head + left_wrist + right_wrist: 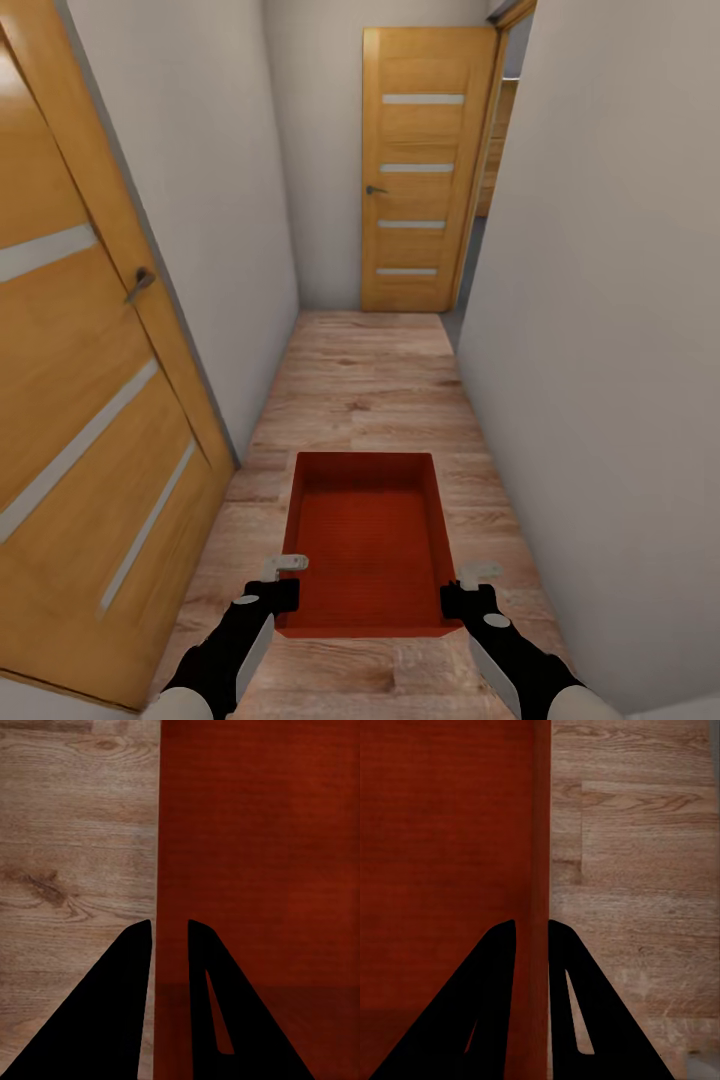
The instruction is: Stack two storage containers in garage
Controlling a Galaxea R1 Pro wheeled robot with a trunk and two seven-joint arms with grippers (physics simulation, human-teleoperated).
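Nearest the camera in the head view, two black arms reach forward, one at each lower corner. The left claw (pixel 282 592) pinches the left wall of an orange-red storage container (pixel 370 545) near its closest corner, and the right claw (pixel 462 597) pinches the right wall at the matching spot. In the left wrist view the left claw (pixel 169 937) has its two dark fingers (pixel 135 967) drawn in narrowly on either side of the thin container wall (pixel 158 870), one finger over the plank floor (pixel 75 870) and the other over the bin's ribbed red bottom. The right wrist view shows the same for the right claw (pixel 532 937): its fingers (pixel 566 967) are nearly closed with the container wall (pixel 541 832) between them, the red interior on one side and the wood floor (pixel 637 870) on the other.

The container is held level between the arms, above the light wood-plank floor (pixel 360 390) of a narrow hallway. It is open-topped and nothing lies inside it; whether a second bin is nested in it cannot be told.

Beside the robot on its left stands a closed wooden door (pixel 80 400) with pale horizontal inlays and a metal handle. White walls (pixel 600 350) run along both sides. At the far end is a second wooden door (pixel 420 170) of the same style, with a dark opening just to its right.
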